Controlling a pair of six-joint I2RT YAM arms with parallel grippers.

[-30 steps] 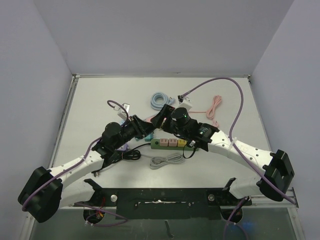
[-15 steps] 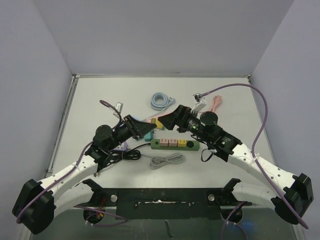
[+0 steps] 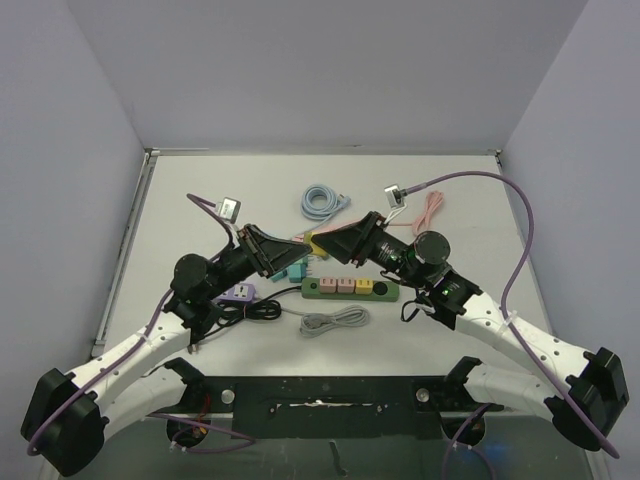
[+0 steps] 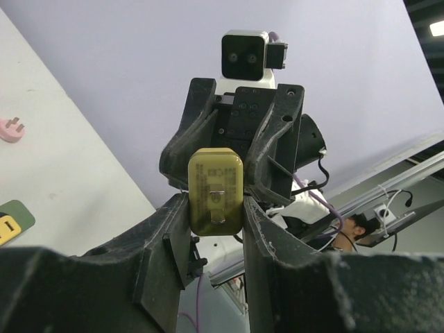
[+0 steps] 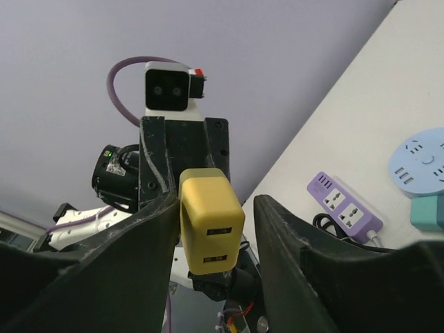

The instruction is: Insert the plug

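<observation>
1. While the two arms meet in the air above the surface (image 3: 190, 190), the left gripper (image 4: 215, 208) pinches the plug (image 4: 216, 187), whose prongs face that wrist's camera.
2. The right gripper (image 5: 215, 201) has its jaws spread around the same plug, with a gap showing at one finger.
3. This looks like a handover; insertion is not yet begun.
4. Next, the right gripper should close on the plug and the left let go, then the prongs need turning down and lining up over a socket of the strip (image 3: 350, 288) lying below.

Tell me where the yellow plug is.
Top view, centre: the yellow plug is clamped in the left gripper, nose to nose with the right gripper, just beyond the green power strip.
</observation>
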